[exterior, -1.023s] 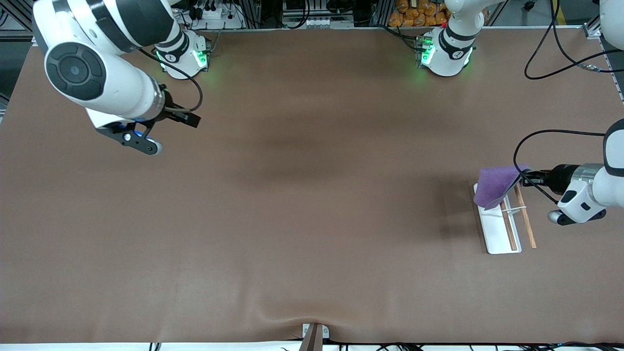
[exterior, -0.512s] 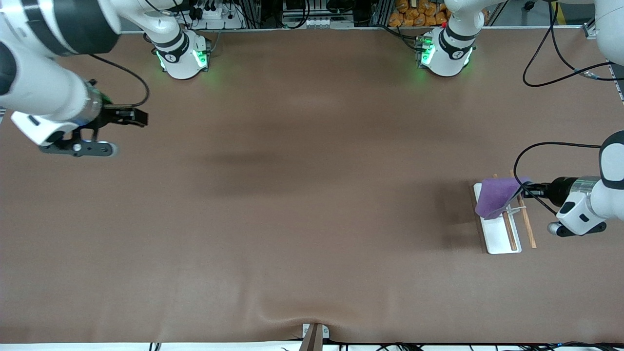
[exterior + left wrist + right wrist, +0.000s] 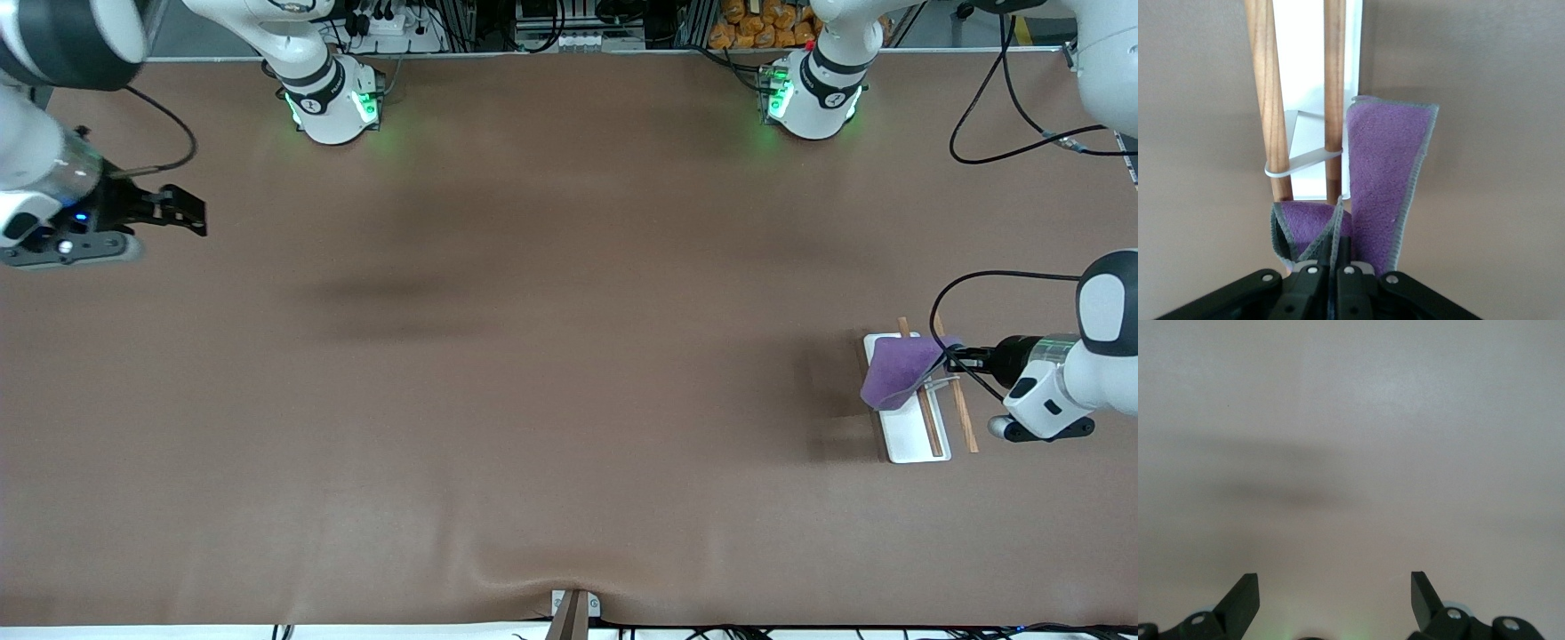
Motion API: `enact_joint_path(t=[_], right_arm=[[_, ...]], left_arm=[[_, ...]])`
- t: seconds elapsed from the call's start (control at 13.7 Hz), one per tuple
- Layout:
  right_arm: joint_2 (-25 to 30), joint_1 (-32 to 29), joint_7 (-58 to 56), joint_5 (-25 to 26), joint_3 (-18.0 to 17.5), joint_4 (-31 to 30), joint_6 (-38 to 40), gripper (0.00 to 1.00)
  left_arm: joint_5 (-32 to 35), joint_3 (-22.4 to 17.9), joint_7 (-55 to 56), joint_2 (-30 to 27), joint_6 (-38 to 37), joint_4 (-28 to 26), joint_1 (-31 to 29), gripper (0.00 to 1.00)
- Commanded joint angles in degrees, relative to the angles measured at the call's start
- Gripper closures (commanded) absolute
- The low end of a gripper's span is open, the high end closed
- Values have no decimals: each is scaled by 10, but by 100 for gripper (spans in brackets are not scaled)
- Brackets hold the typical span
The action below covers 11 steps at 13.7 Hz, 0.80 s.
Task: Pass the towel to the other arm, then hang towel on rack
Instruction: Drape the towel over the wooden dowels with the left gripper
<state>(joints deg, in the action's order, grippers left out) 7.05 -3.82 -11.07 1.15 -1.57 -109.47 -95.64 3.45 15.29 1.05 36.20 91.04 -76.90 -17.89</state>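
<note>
towel [image 3: 893,378] now lower over rack [image 3: 916,427], seemingly pinched in left fingers [image 3: 1313,270]

One towel [image 3: 893,375], one rack [image 3: 916,425] with seemingly two rods, one table [image 3: 533,356], and two pincers.

The towel [image 3: 1388,180] is pinched by one folded edge between the closed fingers of the left gripper [image 3: 1337,267]. Its purple face is shown, edged by a grey stitched border. The cloth hangs in front of one rod of the rack [image 3: 1335,100]; a short flap is seen curled beside the other rod. Both wooden rods are joined by a slim white bracket, with the white base plate seen below them on the brown table [image 3: 1498,133].
</note>
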Motion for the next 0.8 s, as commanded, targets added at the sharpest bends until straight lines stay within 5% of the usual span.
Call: enact_joint_path(t=[0.0, 0.73], right_arm=[[17, -21, -36, -23, -1, -15, -11, 0], [-16, 39, 68, -17, -5, 118, 24, 0]], left_arm=[[9, 1, -10, 6, -3, 17, -13, 100], [9, 2, -60, 3, 9, 47, -40, 100]])
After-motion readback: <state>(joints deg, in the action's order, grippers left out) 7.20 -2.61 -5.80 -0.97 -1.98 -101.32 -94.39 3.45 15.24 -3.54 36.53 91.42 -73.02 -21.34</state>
